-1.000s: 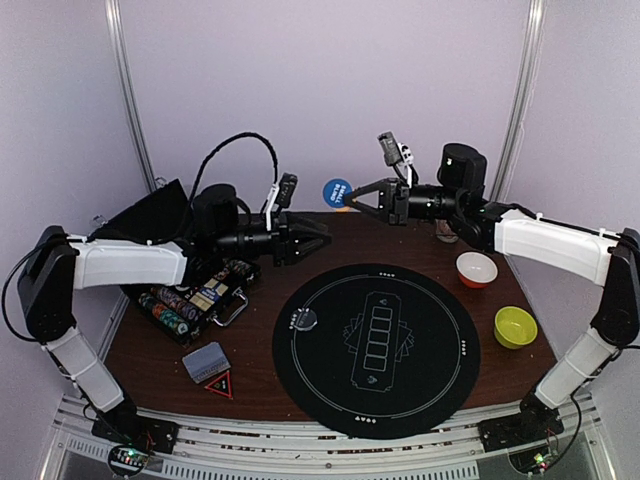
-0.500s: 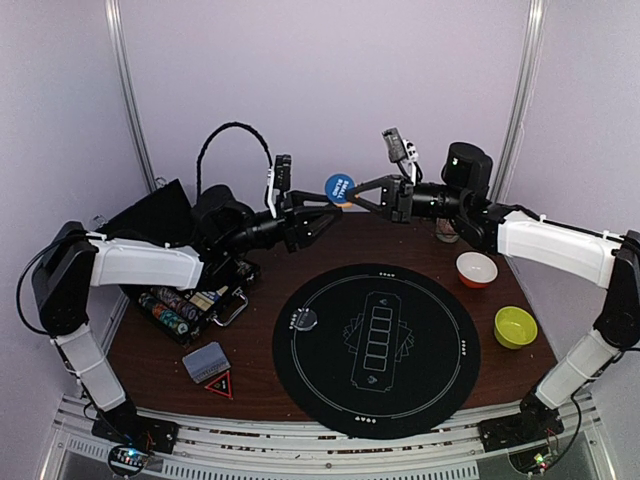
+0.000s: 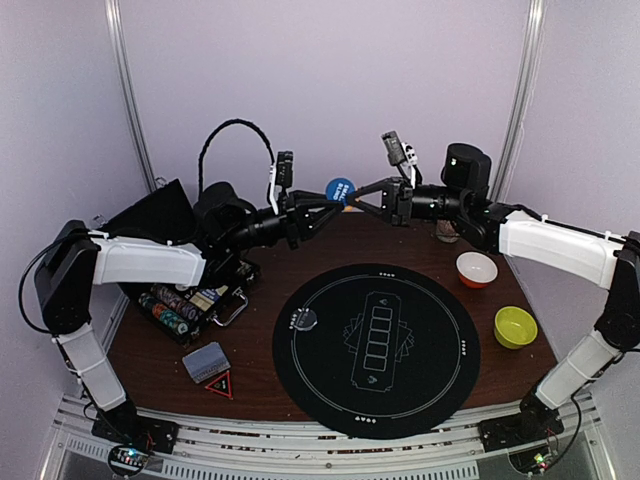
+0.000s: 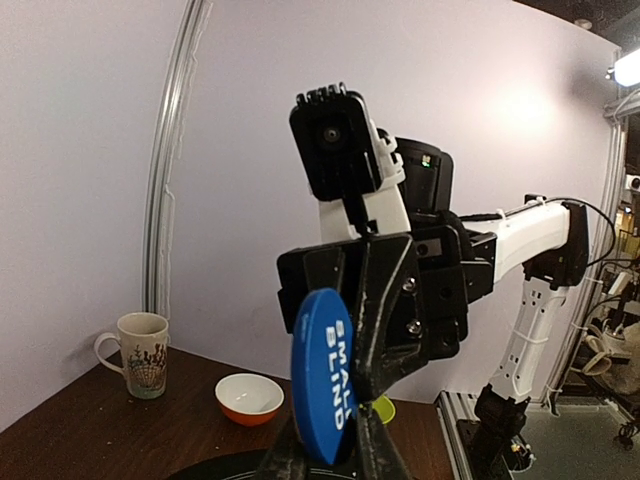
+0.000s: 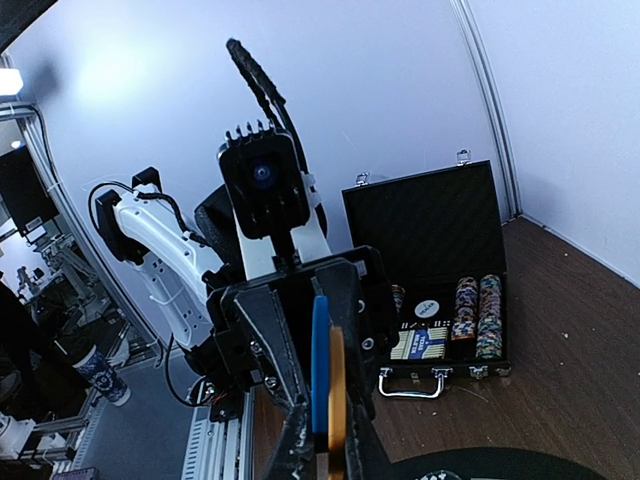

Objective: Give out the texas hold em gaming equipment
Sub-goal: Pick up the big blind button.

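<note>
We had the round blue plastic "SMALL BLIND" button pinched upright in the right gripper, jaws closed on it, up in the air off the table. The left gripper sat nose-to-nose with the right, fingers either side of the same disc. The gap was narrow, but we couldn't tell if it was clamped. An orange disc edge sat flush beside the blue one. Our call: left had to hold before right let go.

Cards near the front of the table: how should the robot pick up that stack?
Pinch the stack of cards across its two long sides, coming straight down from above. It lies flat on the table, so nothing slips under it, and that way across is narrower.
</note>
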`<state>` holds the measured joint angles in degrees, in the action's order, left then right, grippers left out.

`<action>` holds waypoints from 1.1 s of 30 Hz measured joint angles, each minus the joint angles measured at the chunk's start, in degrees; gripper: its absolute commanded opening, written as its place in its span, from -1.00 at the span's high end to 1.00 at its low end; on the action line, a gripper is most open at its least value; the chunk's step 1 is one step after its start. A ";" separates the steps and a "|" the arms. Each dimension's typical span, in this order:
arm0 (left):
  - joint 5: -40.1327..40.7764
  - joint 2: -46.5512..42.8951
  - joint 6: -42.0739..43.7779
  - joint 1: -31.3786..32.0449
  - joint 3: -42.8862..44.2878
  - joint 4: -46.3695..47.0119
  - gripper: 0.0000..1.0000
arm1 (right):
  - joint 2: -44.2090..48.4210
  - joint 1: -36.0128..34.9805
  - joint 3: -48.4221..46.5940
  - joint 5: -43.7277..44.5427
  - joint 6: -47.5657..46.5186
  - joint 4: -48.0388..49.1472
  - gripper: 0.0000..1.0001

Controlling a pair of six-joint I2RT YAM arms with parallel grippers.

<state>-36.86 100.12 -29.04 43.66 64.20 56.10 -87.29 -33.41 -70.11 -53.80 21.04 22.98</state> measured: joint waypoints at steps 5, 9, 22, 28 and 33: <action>-2.21 0.37 -2.51 0.00 0.74 -0.22 1.00 | 0.20 0.26 -0.02 -1.18 -2.95 -0.24 1.00; -3.21 0.37 -2.12 0.00 1.84 -2.29 1.00 | 0.98 0.39 -0.68 -1.09 -6.40 -3.45 0.38; 4.13 0.37 25.86 1.38 16.83 -50.38 1.00 | 3.41 1.60 -7.87 9.86 -36.57 -35.39 0.32; 3.39 0.39 30.64 1.44 16.85 -60.04 1.00 | 3.37 1.51 -7.98 8.33 -41.68 -39.91 0.49; 3.13 0.46 32.24 1.46 16.92 -62.49 1.00 | 1.53 1.38 -8.39 5.75 -41.16 -39.87 0.48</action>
<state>-33.74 100.57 3.20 45.12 81.12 -6.39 -85.76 -32.03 -78.50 -48.05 -20.12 -16.88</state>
